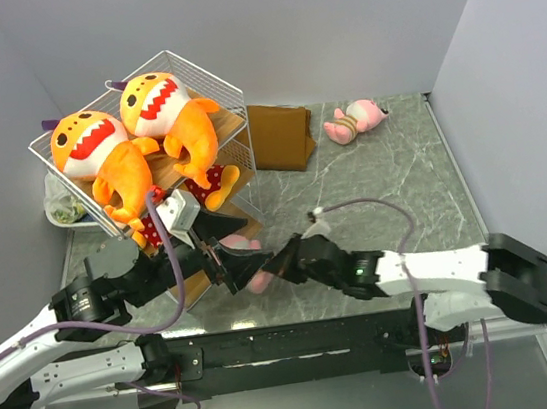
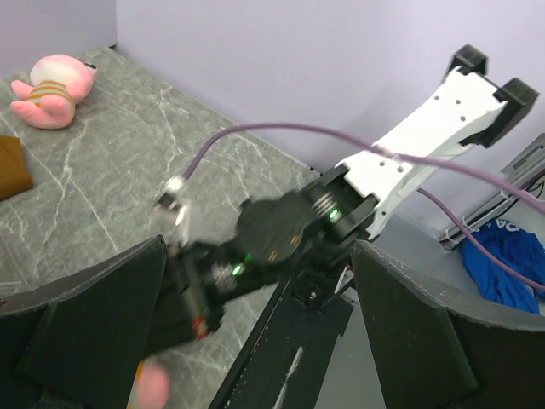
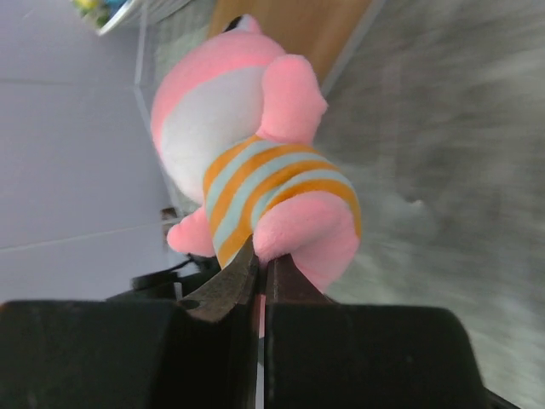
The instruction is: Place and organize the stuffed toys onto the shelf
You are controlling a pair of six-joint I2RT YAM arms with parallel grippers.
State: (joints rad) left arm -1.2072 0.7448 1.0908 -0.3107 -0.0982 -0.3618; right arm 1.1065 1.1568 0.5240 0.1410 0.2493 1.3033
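Note:
The shelf [image 1: 232, 119] stands at the back left. Two big orange sharks [image 1: 95, 147] [image 1: 168, 107] lie on its top tier. Two small toys in red dotted clothes [image 1: 206, 182] [image 1: 150, 228] sit below them, partly hidden. My right gripper [image 1: 274, 266] [image 3: 264, 266] is shut on a pink plush in a striped shirt [image 3: 255, 170] [image 1: 259, 280], pinching its lower end just in front of the shelf. My left gripper [image 1: 225, 261] [image 2: 257, 247] is wide open and empty beside it, facing the right arm. A second pink plush [image 1: 355, 120] [image 2: 51, 89] lies on the table at the back.
A brown folded bag [image 1: 280, 135] stands right of the shelf. A white bin [image 1: 62, 207] with small items sits left of the shelf. Grey walls close in the back and sides. A blue cloth [image 2: 502, 256] lies beyond the table's near edge.

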